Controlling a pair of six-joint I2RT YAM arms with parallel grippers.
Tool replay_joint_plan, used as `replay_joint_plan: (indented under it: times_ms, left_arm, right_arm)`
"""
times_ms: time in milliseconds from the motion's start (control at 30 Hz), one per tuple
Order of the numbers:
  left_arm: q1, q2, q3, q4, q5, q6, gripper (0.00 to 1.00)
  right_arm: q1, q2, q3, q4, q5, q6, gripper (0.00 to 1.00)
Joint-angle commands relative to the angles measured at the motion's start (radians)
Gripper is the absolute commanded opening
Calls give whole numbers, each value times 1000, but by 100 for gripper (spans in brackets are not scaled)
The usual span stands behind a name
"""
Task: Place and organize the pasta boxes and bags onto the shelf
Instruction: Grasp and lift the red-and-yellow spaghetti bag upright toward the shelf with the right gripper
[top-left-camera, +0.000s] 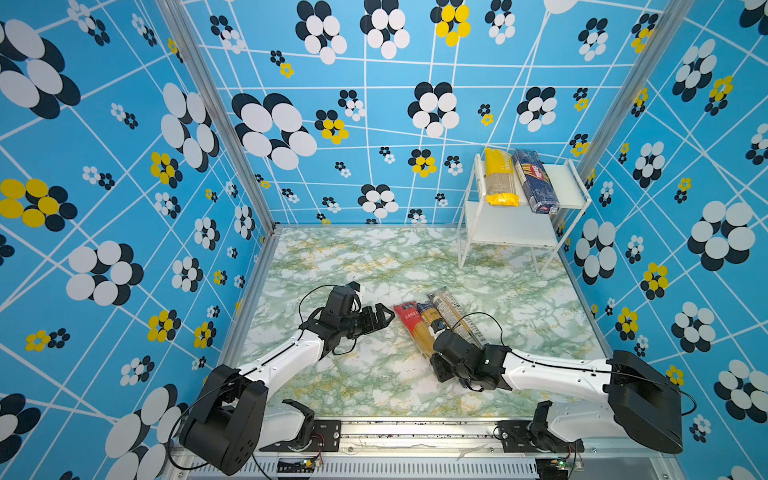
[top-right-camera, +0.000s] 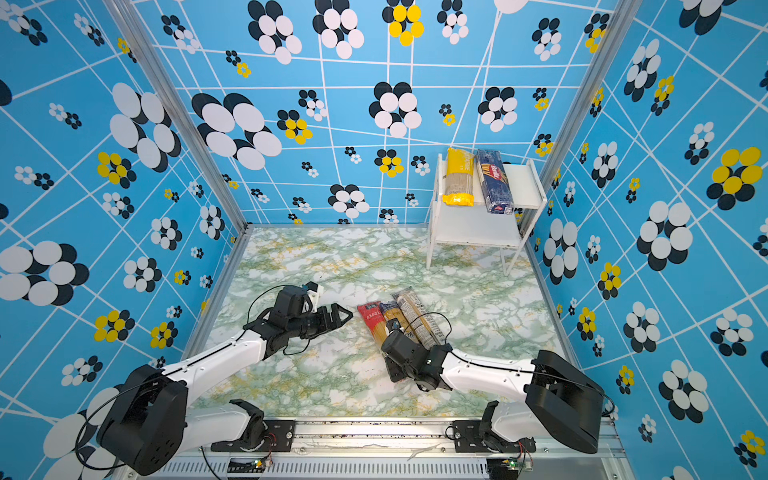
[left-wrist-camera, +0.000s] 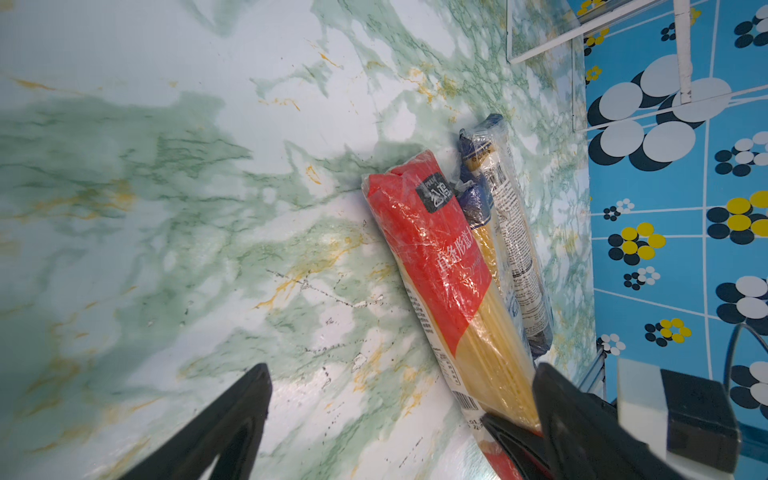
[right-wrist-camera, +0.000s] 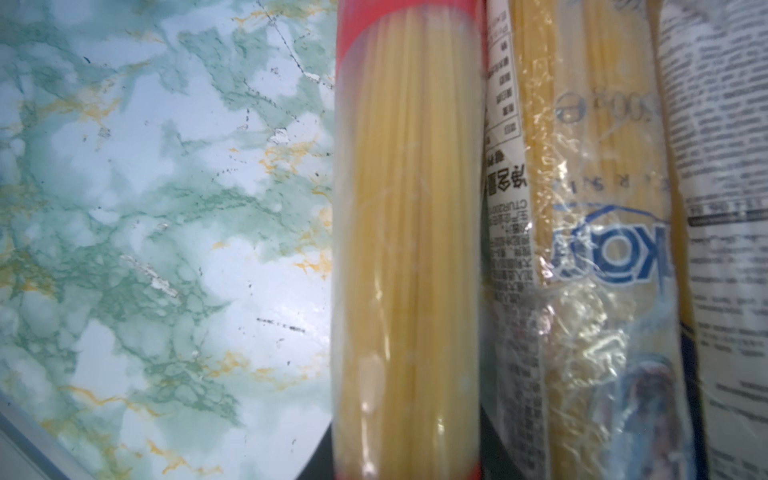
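Your right gripper (top-left-camera: 437, 330) is sitting low over the near part of the red pack (top-left-camera: 409, 321), which is lying flat on the table (top-left-camera: 353, 257). Its jaws are standing on both sides of that pack, right against it. I cannot tell if they are squeezing. Your left gripper (top-left-camera: 386, 316) is hanging just beside the pack's far end, with its jaws wide apart and nothing in them.

The middle clear pack (top-left-camera: 429, 316) is touching the red one all along its side, and the outer clear pack (top-left-camera: 453, 312) is lying next to that. So be pinching only the red pack, and be lifting straight up so its neighbour is not dragging along. A long pack held near one end may droop.

The shelf (top-left-camera: 509, 230) is standing in the far right corner, well apart. The yellow pack (top-left-camera: 500, 178) and the blue Barilla pack (top-left-camera: 536, 185) are taking up most of the top board. The lower board is looking bare. Be watching the thin legs and the wall just beside them.
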Motion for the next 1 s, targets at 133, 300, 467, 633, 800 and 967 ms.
replay_joint_plan:
  times_ms: [133, 300, 467, 633, 800, 967]
  left_arm:
    - [-6, 21, 36, 15, 24, 5, 99]
    - [-6, 29, 33, 27, 29, 3, 99]
    - [-6, 29, 27, 30, 30, 4, 99]
    - [-6, 31, 27, 38, 33, 4, 99]
    - [-6, 29, 34, 47, 40, 2, 99]
    - [-6, 31, 48, 69, 64, -6, 99]
  right_arm:
    - [-56, -171, 67, -40, 5, -40, 0]
    - [-82, -241, 96, -64, -24, -64, 0]
    - [-107, -319, 115, -57, -60, -70, 0]
    - [-138, -393, 119, -28, -78, -76, 0]
    - [-181, -459, 118, 3, -84, -82, 0]
    - [-233, -528, 132, 32, -84, -92, 0]
